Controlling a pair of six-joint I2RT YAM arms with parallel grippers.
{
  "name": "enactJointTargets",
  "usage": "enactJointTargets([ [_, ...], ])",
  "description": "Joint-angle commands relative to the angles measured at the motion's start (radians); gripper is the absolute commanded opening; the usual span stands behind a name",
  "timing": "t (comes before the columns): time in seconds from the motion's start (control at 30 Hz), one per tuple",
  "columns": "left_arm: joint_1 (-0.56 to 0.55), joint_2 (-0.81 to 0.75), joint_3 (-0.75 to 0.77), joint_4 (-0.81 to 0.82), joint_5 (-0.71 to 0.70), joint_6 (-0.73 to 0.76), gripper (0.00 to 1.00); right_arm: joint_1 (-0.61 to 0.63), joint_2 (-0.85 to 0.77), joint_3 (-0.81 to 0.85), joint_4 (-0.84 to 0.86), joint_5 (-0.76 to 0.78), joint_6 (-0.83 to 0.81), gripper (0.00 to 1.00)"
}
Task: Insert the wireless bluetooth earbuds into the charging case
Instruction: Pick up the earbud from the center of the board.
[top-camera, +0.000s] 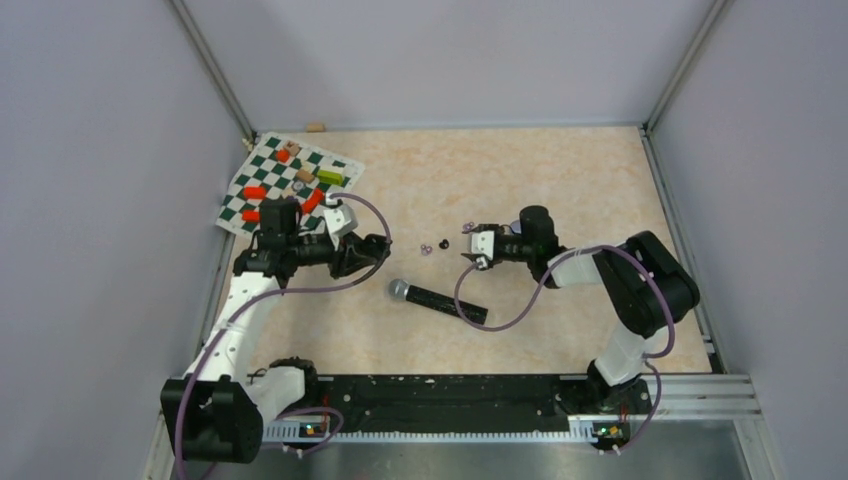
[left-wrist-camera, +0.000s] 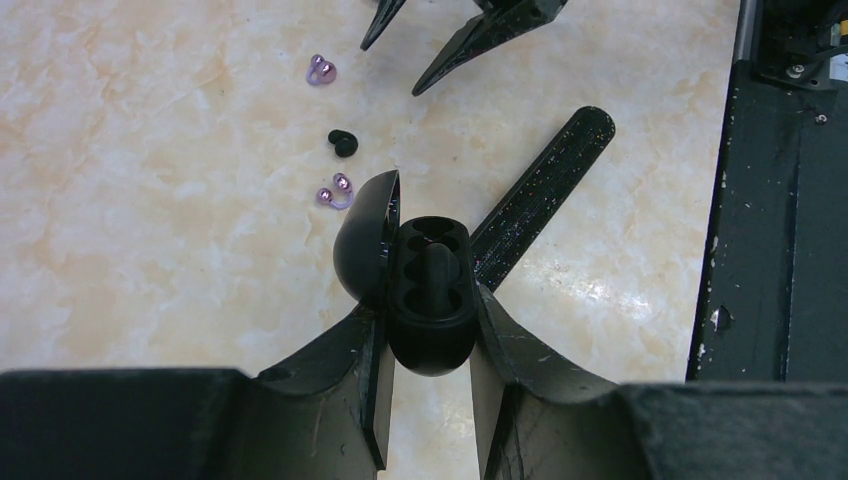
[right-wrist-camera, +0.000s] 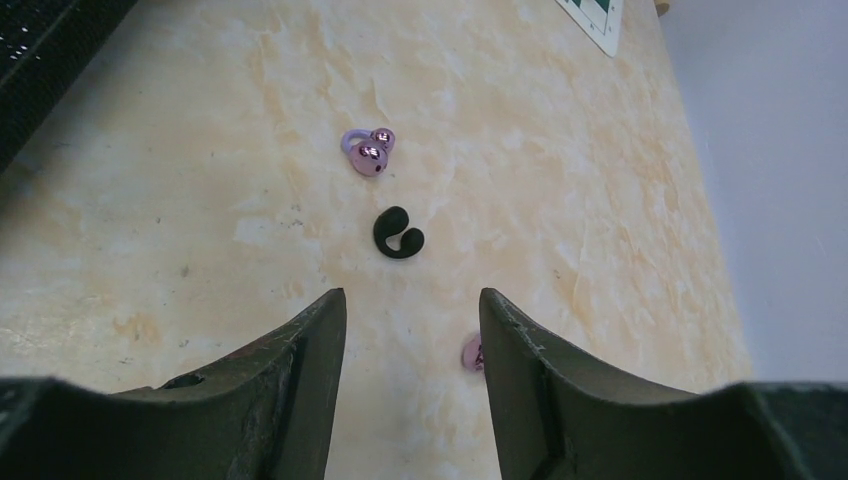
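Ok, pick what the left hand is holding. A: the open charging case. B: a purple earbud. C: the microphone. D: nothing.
A: in the left wrist view the left hand is shut on the open black case, its wells showing.

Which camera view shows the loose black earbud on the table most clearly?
The right wrist view: the black earbud appears large and sharp, its curled shape clear. The left wrist view shows it smaller; the top view shows only a dark speck.

Beige marbled table (top-camera: 560, 180): mic (top-camera: 437, 300), 2 purple earbuds (right-wrist-camera: 368, 150), 1 blk earbud (right-wrist-camera: 398, 233) mid-table; checkered mat (top-camera: 235, 203) far-left.
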Motion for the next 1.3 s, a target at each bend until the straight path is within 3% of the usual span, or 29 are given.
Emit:
enactJointTargets([
  [0.0,0.007,-0.014,0.005,0.068,0.069,-0.023,0.0,0.02,0.054,0.062,0.083,0.017,-0.049,0.48],
  [0.27,0.007,-0.009,0.0,0.075,0.091,-0.03,0.0,0.082,0.141,0.126,-0.036,0.118,-0.17,0.25],
  [0.4,0.007,-0.016,-0.006,0.088,0.092,-0.04,0.0,0.103,0.167,0.172,-0.116,0.146,-0.21,0.19],
  [0.87,0.008,-0.018,-0.01,0.102,0.089,-0.053,0.0,0.139,0.201,0.187,-0.198,0.17,-0.317,0.27],
  [1.27,0.009,-0.029,-0.014,0.107,0.084,-0.06,0.0,0.144,0.226,0.214,-0.268,0.177,-0.366,0.19],
])
